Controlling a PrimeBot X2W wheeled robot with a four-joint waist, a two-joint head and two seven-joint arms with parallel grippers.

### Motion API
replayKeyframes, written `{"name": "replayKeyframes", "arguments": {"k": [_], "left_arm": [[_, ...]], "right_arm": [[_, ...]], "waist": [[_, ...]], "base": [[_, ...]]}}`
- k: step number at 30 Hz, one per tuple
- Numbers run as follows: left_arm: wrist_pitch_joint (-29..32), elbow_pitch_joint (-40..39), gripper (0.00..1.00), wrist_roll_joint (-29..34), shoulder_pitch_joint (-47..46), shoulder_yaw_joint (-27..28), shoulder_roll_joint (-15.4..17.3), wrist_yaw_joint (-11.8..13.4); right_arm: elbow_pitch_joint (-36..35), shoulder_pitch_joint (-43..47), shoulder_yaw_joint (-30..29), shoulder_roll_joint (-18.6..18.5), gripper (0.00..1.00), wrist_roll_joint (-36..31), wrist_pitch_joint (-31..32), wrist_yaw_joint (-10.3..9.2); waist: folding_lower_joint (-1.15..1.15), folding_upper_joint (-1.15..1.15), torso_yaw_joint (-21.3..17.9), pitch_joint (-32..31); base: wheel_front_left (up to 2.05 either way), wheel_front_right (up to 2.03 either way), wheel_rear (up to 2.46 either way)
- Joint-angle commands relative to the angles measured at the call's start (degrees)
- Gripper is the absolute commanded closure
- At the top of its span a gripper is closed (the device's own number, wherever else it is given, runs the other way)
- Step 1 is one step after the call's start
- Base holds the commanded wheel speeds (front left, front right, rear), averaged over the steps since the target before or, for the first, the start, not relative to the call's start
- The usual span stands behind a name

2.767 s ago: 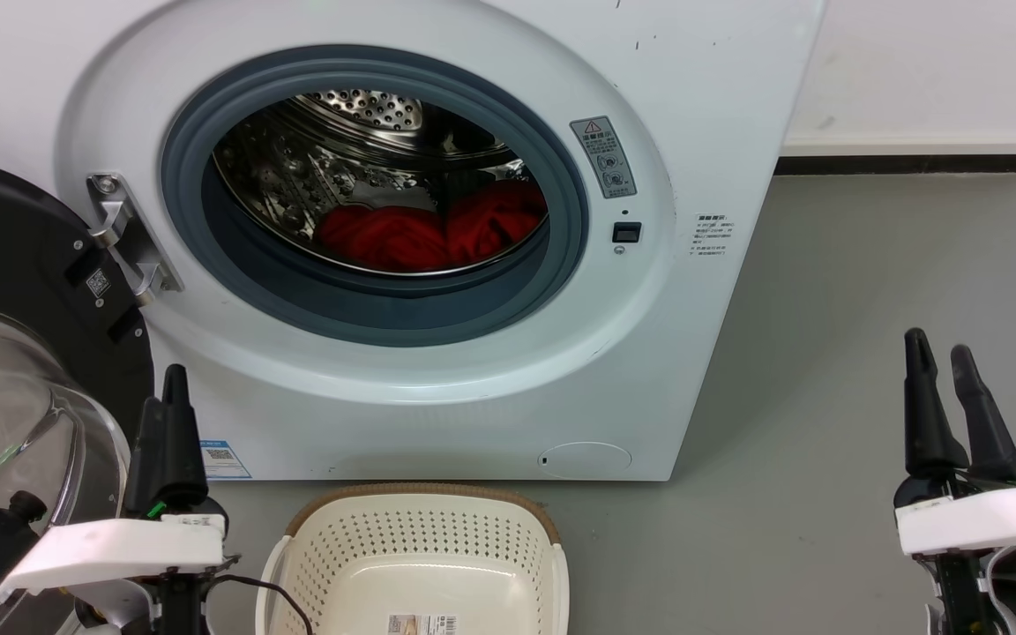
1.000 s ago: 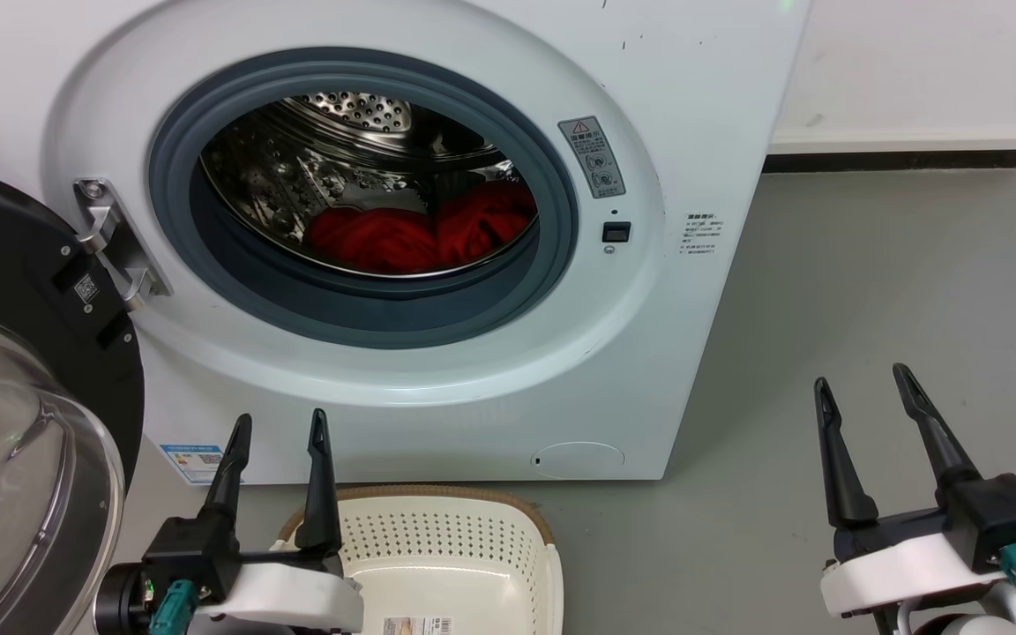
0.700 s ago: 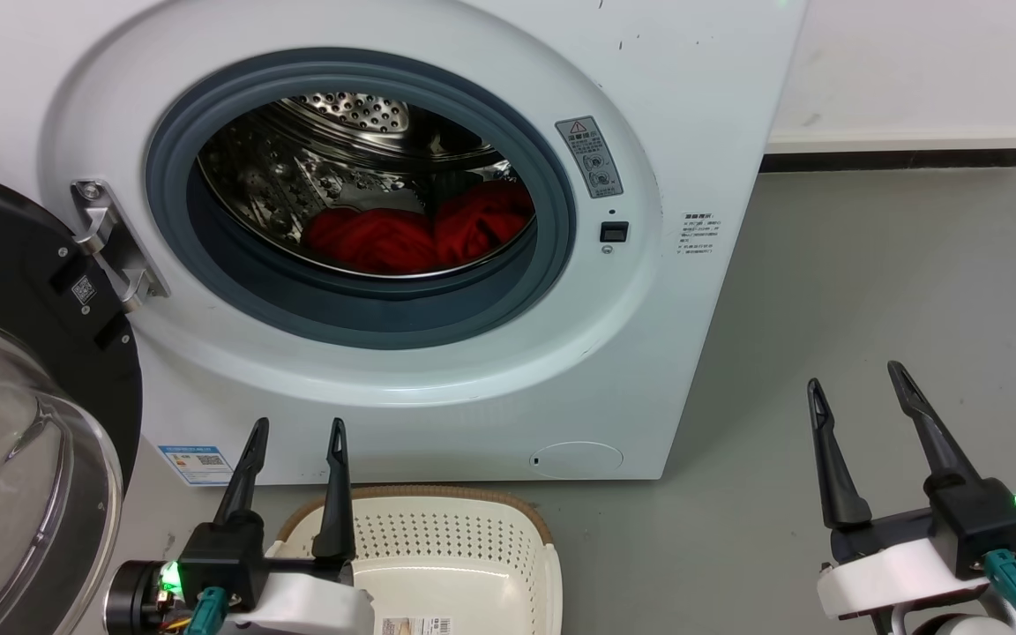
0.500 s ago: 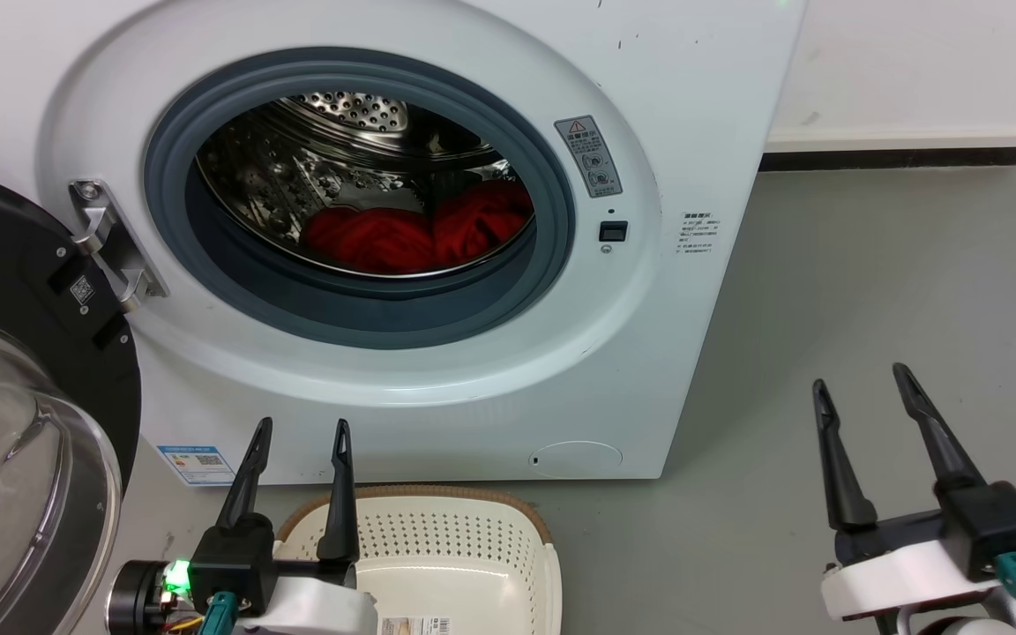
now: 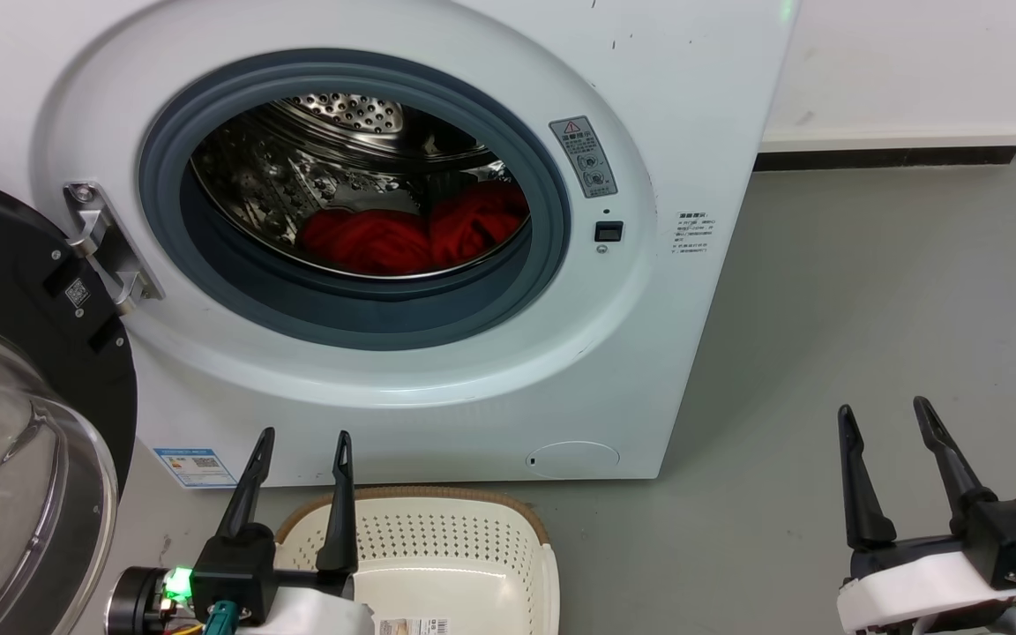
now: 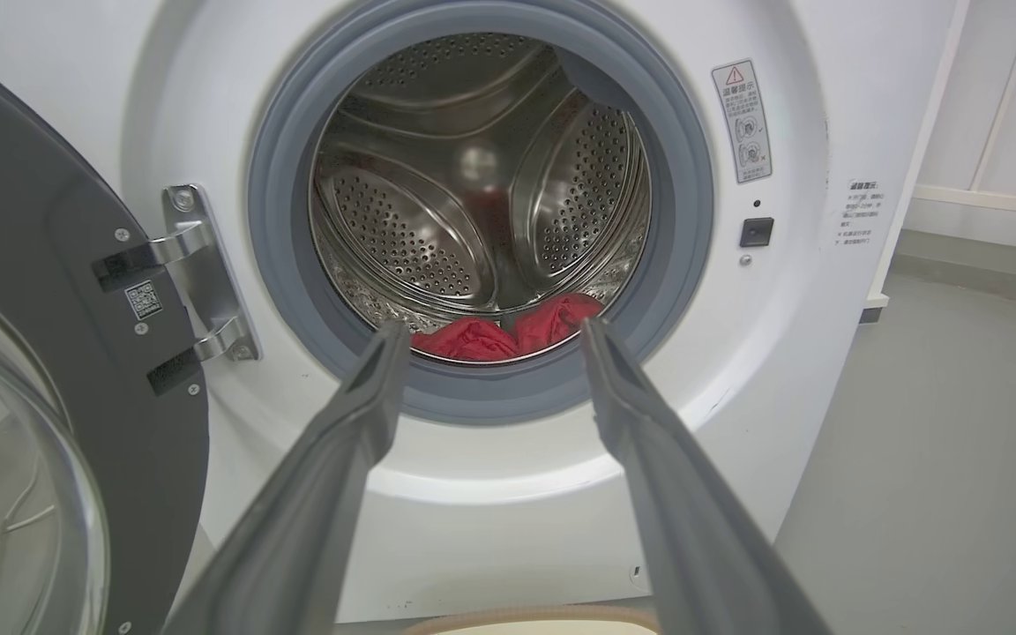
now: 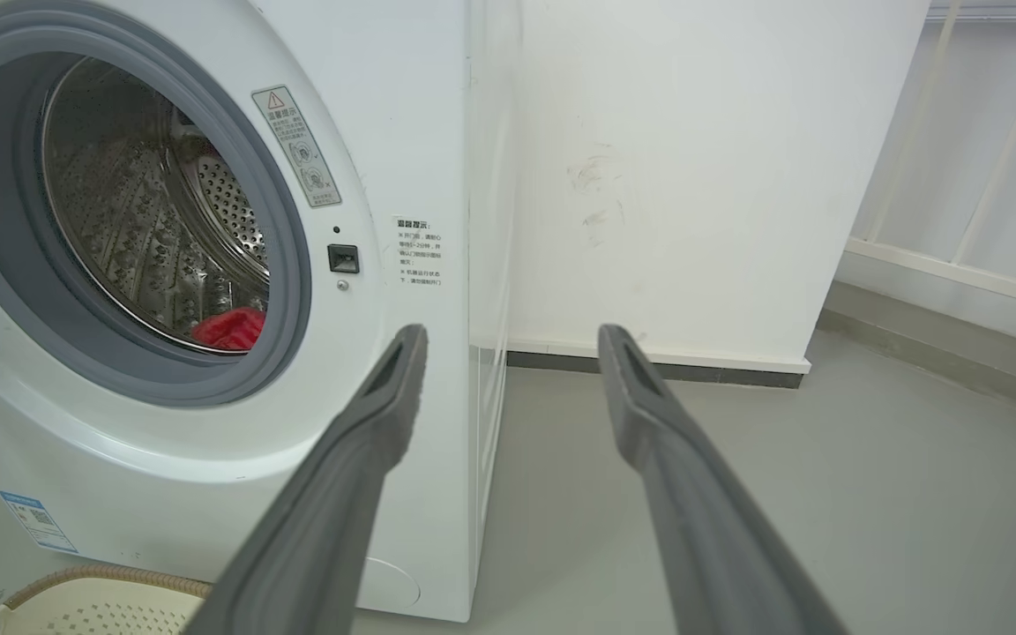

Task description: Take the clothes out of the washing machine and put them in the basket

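Grey floor [image 5: 870, 291], large white front-loading washing machine [image 5: 437, 414] with black-framed glass door [image 5: 23, 423] open at my left, bright red clothes [image 5: 402, 238] low in its steel drum [image 5: 332, 159], cream perforated basket [image 5: 437, 538] just before it, my left gripper [image 5: 306, 434] spread near the basket's left rim, my right gripper [image 5: 882, 405] spread over floor.

A bare laundry corner: ahead of the left gripper [image 5: 306, 434] a white washer [image 5: 473, 388] stands on a plain grey floor [image 5: 870, 309] against a blank white wall [image 5: 905, 62] with dark skirting [image 5: 878, 160]; a basket [image 5: 437, 538] lies on the floor just right of that gripper.
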Motion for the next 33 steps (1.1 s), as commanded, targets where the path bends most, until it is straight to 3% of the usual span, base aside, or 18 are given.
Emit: {"name": "replayKeyframes", "arguments": {"k": [1,21,27,33], "left_arm": [[-0.3,0.1,0.0,0.3,0.4,0.2,-0.2,-0.1],[-0.2,-0.2,0.0,1.2,0.3,2.4,-0.8,-1.7],[-0.2,0.1,0.0,1.6,-4.3,3.0,2.2,-4.3],[-0.2,4.0,0.0,0.2,-13.7,5.5,8.1,-7.9]], "right_arm": [[0.1,-0.5,0.1,-0.1,0.0,-0.1,-0.2,-0.04],[0.5,-1.6,0.2,-0.1,0.0,-0.4,-0.1,-0.04],[-0.4,-4.7,0.4,-0.1,0.0,1.9,-0.1,-0.04],[-1.5,-8.5,0.5,-0.1,0.0,5.3,-0.1,-0.04]], "waist": [[0.0,0.0,0.0,0.0],[0.0,0.0,-1.6,1.7],[0.0,0.0,-4.9,8.9],[0.0,0.0,-9.3,19.1]], "base": [[0.0,0.0,0.0],[0.0,0.0,0.0],[0.0,0.0,0.0],[0.0,0.0,0.0]]}}
